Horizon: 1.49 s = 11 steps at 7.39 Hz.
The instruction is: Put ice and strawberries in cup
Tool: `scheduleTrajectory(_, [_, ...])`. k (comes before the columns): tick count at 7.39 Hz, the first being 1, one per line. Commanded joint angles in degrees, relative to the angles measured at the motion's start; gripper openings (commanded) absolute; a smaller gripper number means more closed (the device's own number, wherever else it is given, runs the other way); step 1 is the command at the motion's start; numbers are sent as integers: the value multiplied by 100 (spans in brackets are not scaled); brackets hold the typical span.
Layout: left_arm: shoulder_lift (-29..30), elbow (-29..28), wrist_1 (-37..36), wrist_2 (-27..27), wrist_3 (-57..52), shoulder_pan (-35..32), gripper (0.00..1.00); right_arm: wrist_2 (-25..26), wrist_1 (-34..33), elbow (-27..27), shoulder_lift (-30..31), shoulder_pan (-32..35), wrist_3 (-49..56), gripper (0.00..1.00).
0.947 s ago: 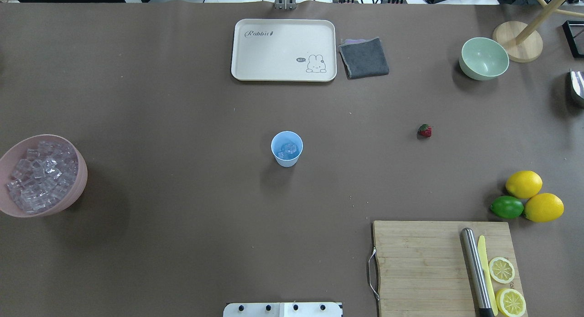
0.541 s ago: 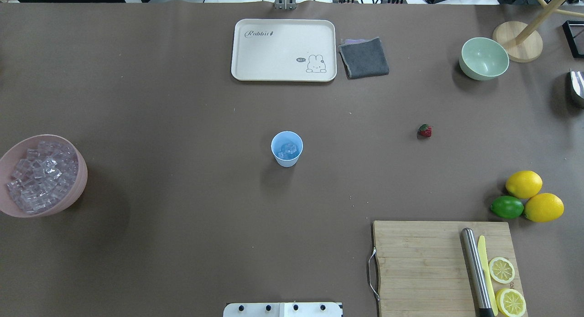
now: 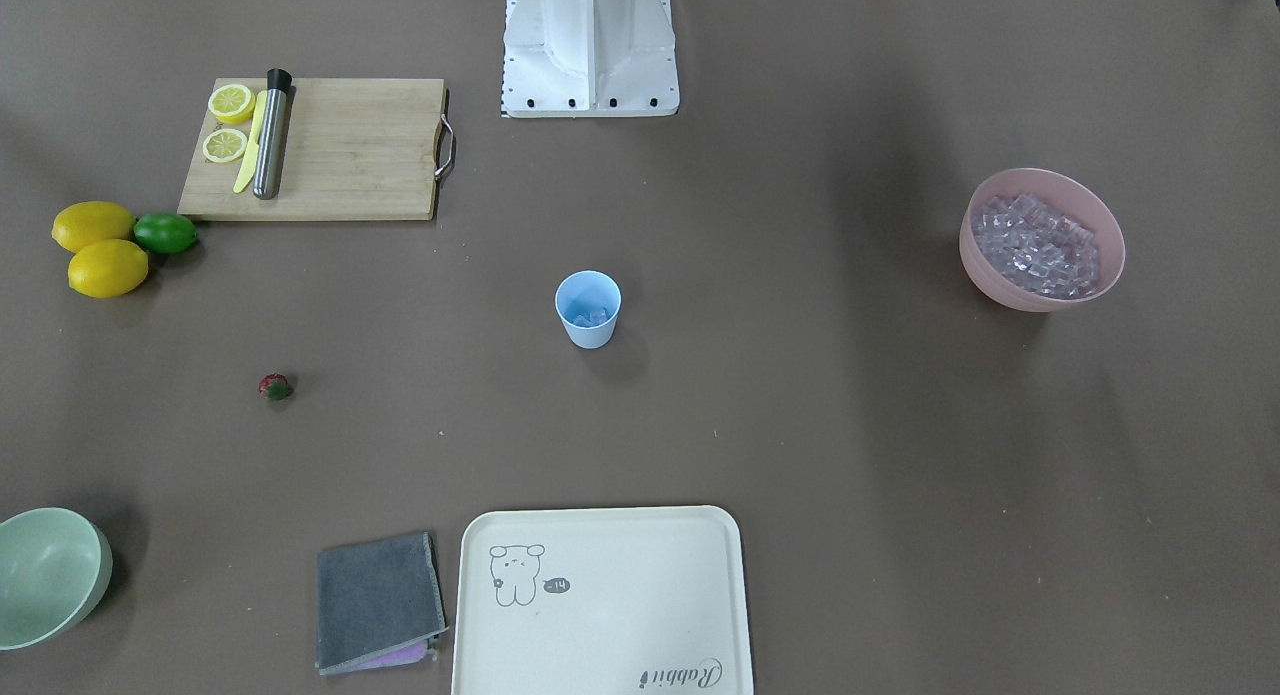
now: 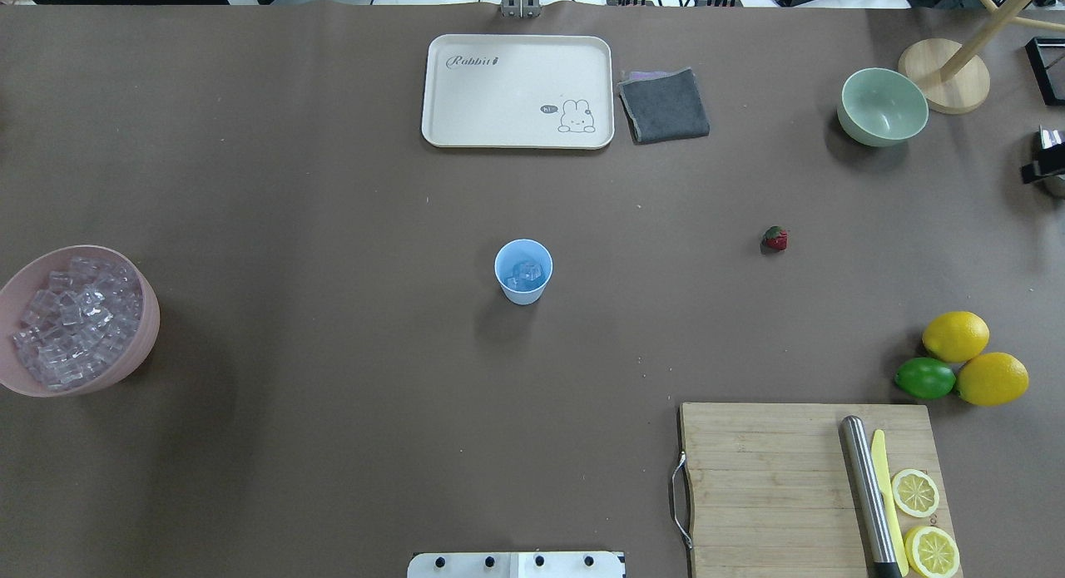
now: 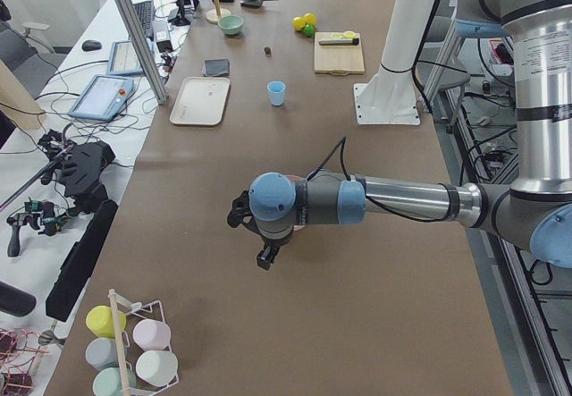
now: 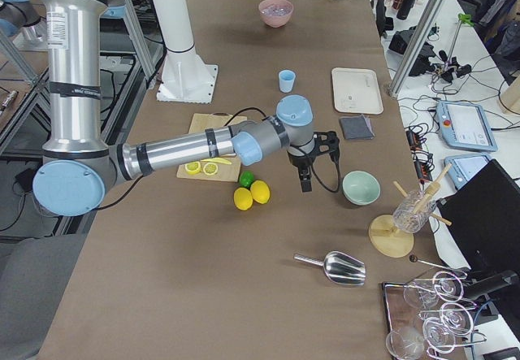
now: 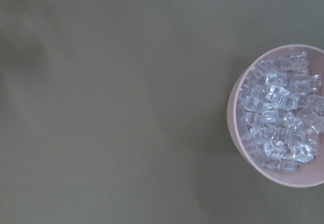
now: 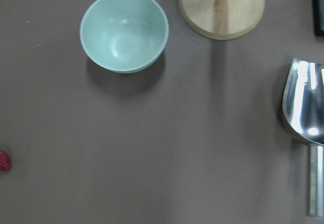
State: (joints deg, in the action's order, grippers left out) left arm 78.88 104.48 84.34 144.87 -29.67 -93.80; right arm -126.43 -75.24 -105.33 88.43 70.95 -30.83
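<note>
1. Holding ice (image 4: 527, 272), the cup (image 4: 523, 291) stands far from either gripper; left gripper (image 5: 265, 257) hangs over bare table beside the ice-filled pink bowl (image 4: 150, 328).
2. Strawberry (image 4: 775, 239) lies on open table (image 4: 333, 229) near right gripper (image 6: 305, 184); both grippers are empty, but you cannot tell whether either is open or closed.

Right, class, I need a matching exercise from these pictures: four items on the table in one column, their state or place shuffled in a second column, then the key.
Column 1
1. light-blue plastic cup
2. round pink bowl
3. small red strawberry
4. pale green bowl

Column 2
A. heaped with clear ice cubes
B. empty
C. lying on the brown table
D. a few cubes at its bottom

Pairs: 1-D, 2-A, 3-C, 4-B
</note>
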Motion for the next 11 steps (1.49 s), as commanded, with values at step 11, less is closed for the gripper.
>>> scheduleTrajectory(11, [-488, -173, 1023, -90, -153, -139, 100, 1479, 369, 1603, -1768, -2445, -2173, 97])
